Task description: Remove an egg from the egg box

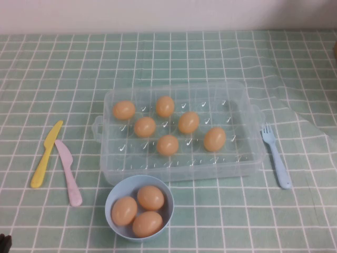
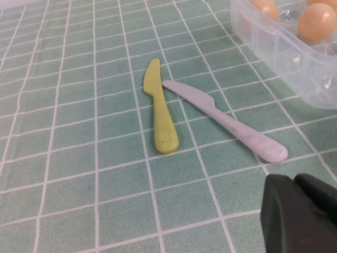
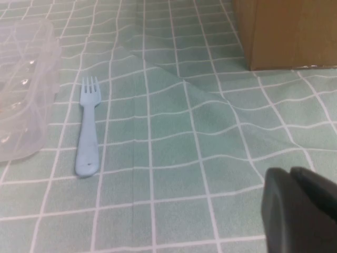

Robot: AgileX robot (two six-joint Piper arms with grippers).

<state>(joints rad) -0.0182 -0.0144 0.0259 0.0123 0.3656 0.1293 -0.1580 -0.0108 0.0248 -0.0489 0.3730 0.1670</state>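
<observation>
The clear plastic egg box [image 1: 247, 158] stands at the table's middle and holds several tan eggs, such as the rightmost one [image 1: 214, 139]. Its corner also shows in the left wrist view [image 2: 295, 58] and its end in the right wrist view [image 3: 26, 105]. My left gripper [image 2: 295, 180] is shut and empty, low over the cloth at the near left, well apart from the box; only a dark bit of that arm [image 1: 4, 243] shows in the high view. My right gripper [image 3: 290, 172] is shut and empty over the cloth at the near right, out of the high view.
A round light-blue bowl [image 1: 111, 199] with three eggs stands just in front of the box. A yellow knife [image 1: 46, 154] and a pink knife [image 1: 68, 172] lie to the left, a blue fork [image 1: 276, 155] to the right. A brown box [image 3: 287, 31] stands at far right.
</observation>
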